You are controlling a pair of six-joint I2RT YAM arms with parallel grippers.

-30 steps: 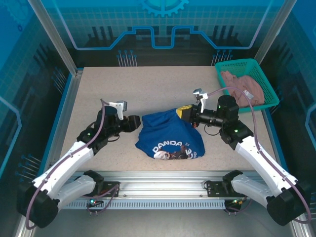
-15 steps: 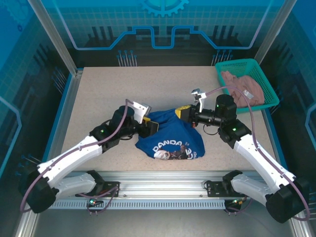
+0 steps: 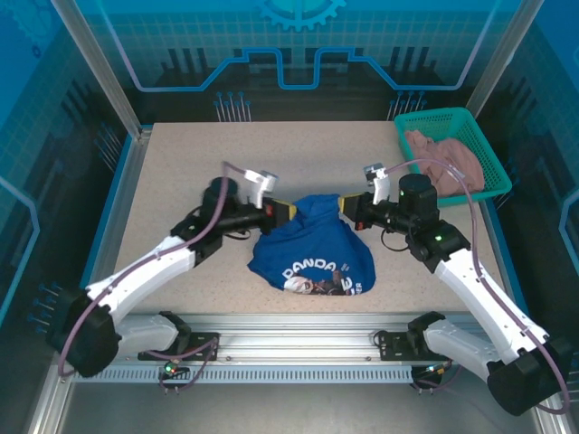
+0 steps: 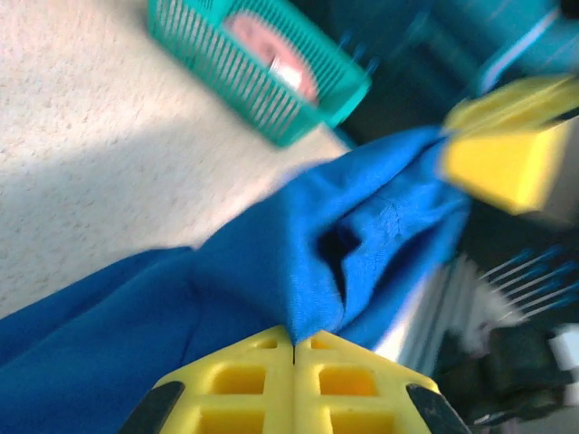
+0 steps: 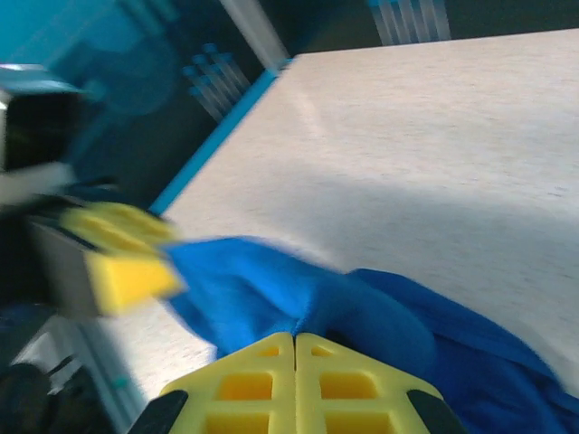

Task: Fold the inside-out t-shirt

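Now the left gripper [image 3: 288,211] is pinched tight on one top edge of the blue t-shirt [image 3: 312,253]. The right gripper [image 3: 349,206] is pinched tight on the other top edge. The shirt stretches between the two grippers and bunches on the table [image 3: 181,172] just on their near side, pale letters facing up. A green basket [image 3: 432,113] with a pink cloth [image 3: 448,163] sits farther back, off to the right gripper's right.

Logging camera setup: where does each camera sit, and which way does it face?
Top external: overhead behind the bases, looking down at the table; both arms, left gripper and right gripper pinching the t-shirt.
Left wrist: faces rightward toward the basket; own yellow fingers.
Right wrist: faces leftward; own yellow fingers.
Both wrist views share the t-shirt.
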